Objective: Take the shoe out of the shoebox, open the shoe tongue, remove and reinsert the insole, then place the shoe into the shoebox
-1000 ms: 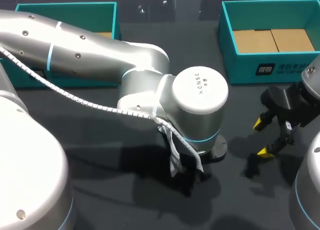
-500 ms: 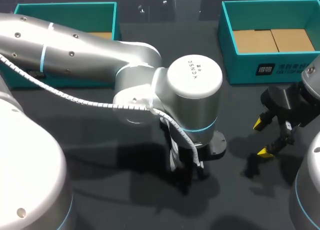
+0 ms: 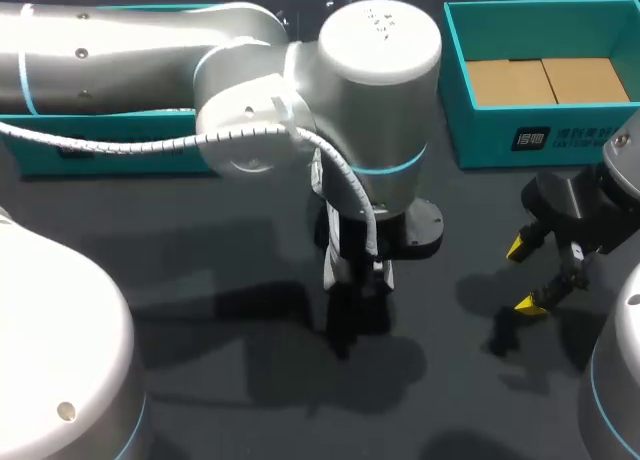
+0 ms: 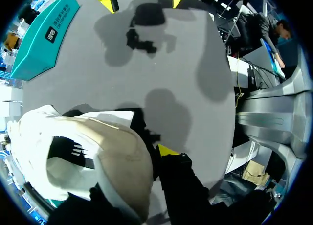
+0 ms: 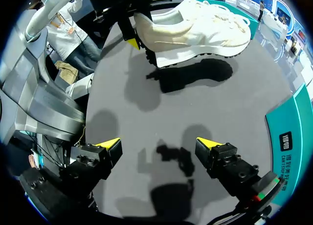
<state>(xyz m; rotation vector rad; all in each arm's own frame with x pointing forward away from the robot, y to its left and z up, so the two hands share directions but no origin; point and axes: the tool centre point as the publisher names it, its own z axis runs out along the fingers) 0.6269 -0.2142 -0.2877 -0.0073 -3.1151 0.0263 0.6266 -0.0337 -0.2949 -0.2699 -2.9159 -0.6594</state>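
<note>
A white shoe (image 5: 195, 32) hangs clear of the dark table with its shadow under it. My left gripper (image 4: 144, 159) is shut on the shoe's heel wall; one yellow fingertip (image 4: 166, 150) shows outside the heel, the other is hidden by the shoe (image 4: 93, 156). From the head view, the left arm covers most of the shoe; only a white sliver (image 3: 330, 270) shows beside the left gripper (image 3: 355, 265). My right gripper (image 3: 528, 273) stands open and holds nothing near the table's right edge; in its own view the right gripper (image 5: 159, 144) faces the shoe from a distance.
A teal shoebox (image 3: 480, 140) with a cardboard floor stands at the back right, ahead of the right gripper. A second teal box (image 3: 60, 158) sits at the back left, mostly behind my left arm.
My left gripper has closed on the shoe's heel, and the left arm has risen and moved toward the back with the shoe. The right arm has kept still.
</note>
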